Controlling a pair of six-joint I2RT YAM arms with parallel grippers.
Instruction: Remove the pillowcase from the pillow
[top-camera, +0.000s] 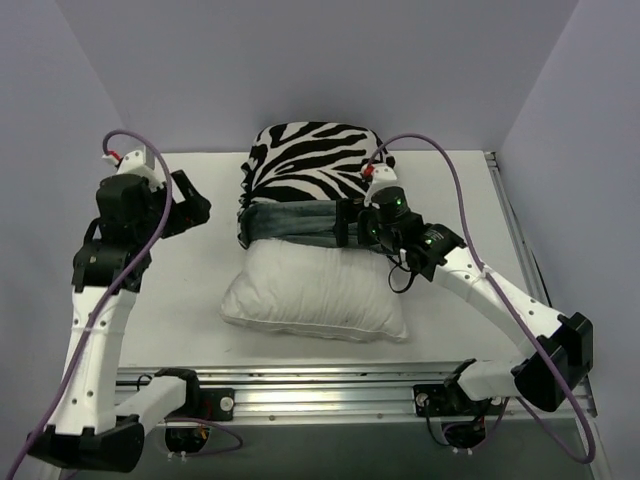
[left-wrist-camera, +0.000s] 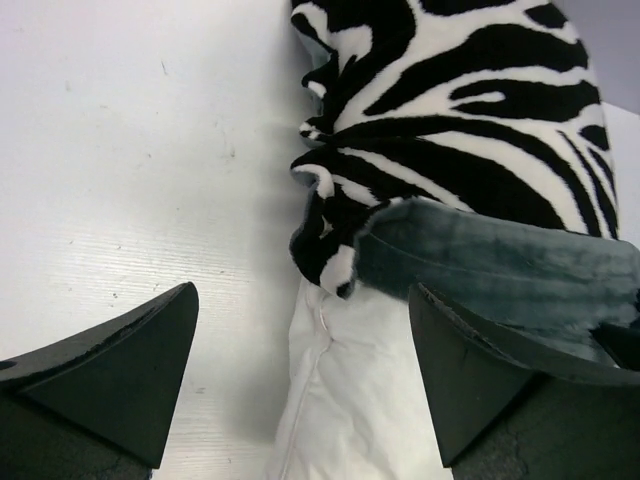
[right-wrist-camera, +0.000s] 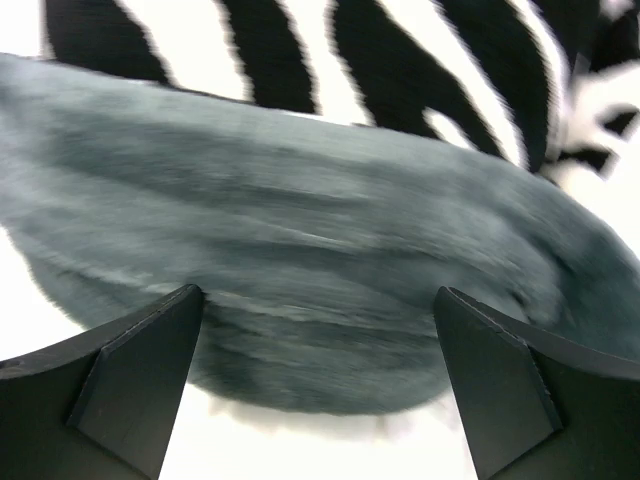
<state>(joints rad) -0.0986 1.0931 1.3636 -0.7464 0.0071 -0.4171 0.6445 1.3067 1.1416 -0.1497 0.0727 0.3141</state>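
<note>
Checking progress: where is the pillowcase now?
In the top view, mid-frame, the pillowcase covers the far half of the pillow, its grey edge folded back by the right gripper.

Pillowcase (top-camera: 308, 165) over roughly the far half of the pillow (top-camera: 315, 290)

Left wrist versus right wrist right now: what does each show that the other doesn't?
Only left wrist: bare table beside the pillowcase's bunched left edge, with the pillow emerging below it. Only right wrist: a close, blurred look across the grey-green band, which nearly fills the frame. Both: zebra stripes above that band, white pillow below, and an open end effector, the left end effector and right end effector.
</note>
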